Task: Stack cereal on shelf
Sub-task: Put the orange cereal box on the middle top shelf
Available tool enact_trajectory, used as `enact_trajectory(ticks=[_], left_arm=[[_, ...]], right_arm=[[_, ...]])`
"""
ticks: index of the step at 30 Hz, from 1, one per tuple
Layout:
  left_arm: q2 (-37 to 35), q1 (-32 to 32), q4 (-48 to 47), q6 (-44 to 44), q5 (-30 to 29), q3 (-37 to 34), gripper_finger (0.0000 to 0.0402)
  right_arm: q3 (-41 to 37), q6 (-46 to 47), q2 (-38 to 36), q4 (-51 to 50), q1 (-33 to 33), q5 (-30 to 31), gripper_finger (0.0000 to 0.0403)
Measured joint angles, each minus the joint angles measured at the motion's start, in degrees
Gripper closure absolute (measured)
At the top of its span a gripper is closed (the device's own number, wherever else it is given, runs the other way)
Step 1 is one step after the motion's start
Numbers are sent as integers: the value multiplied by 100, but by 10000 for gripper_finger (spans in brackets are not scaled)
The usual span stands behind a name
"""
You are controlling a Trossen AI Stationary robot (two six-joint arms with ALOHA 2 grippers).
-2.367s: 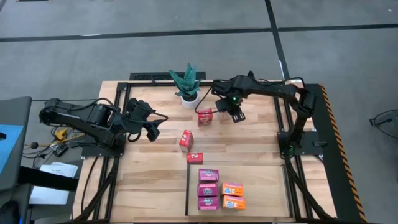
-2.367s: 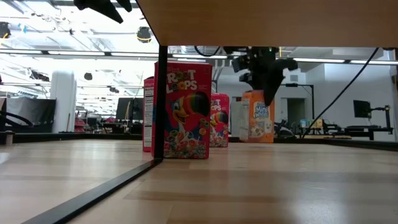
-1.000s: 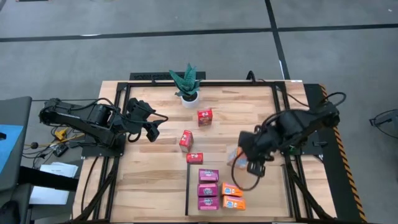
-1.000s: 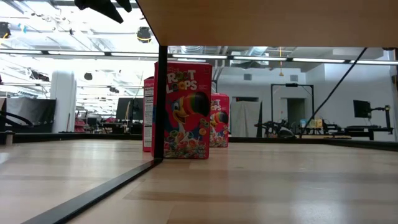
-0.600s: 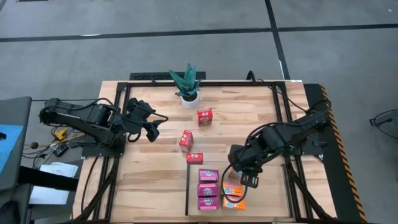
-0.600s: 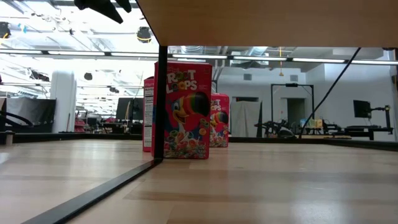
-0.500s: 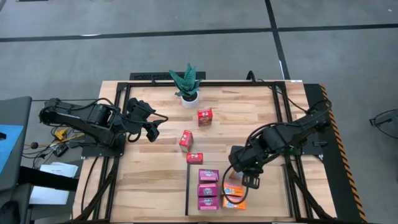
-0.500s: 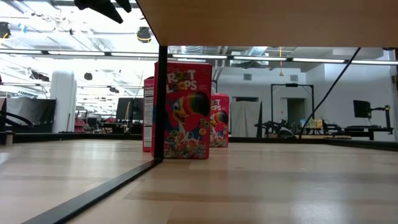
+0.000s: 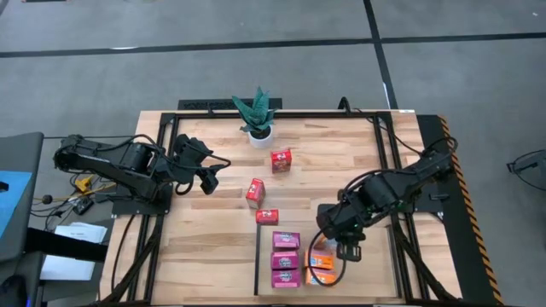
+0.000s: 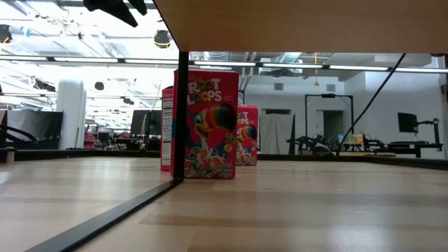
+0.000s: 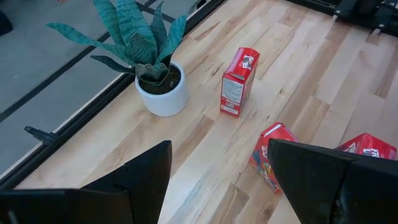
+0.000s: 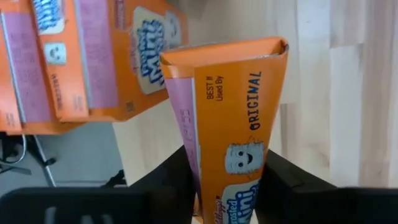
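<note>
Orange cereal box point(image 12: 233, 124): printed cardboard, rectangular | right gripper point(image 12: 225, 180): clamped on it | left gripper point(image 11: 217, 180): wide, empty

**Plant and red boxes ahead of the left end effector**

The left end effector point(image 11: 214, 180) stands open over the wooden desk point(image 11: 298, 50). A potted green plant point(image 11: 152, 68) sits near an upright red cereal box point(image 11: 238, 82); two more red boxes point(image 11: 272, 152) point(image 11: 373, 147) lie closer in

High view: straight down over whole table point(image 9: 213, 247). Low view: table height, level. Wrist views: close. Left wrist and high share plant point(image 11: 152, 74), 12 o'clock.
</note>
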Motion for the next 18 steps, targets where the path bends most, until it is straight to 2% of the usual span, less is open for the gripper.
enact_trajectory(ticks=[9,18], left_arm=[[0,0,0,0,-2,0,146],[0,0,-44,0,-4,0,146]], right_arm=[[0,-45,0,161,2,38,184],[0,-129,0,173,2,-35,179]])
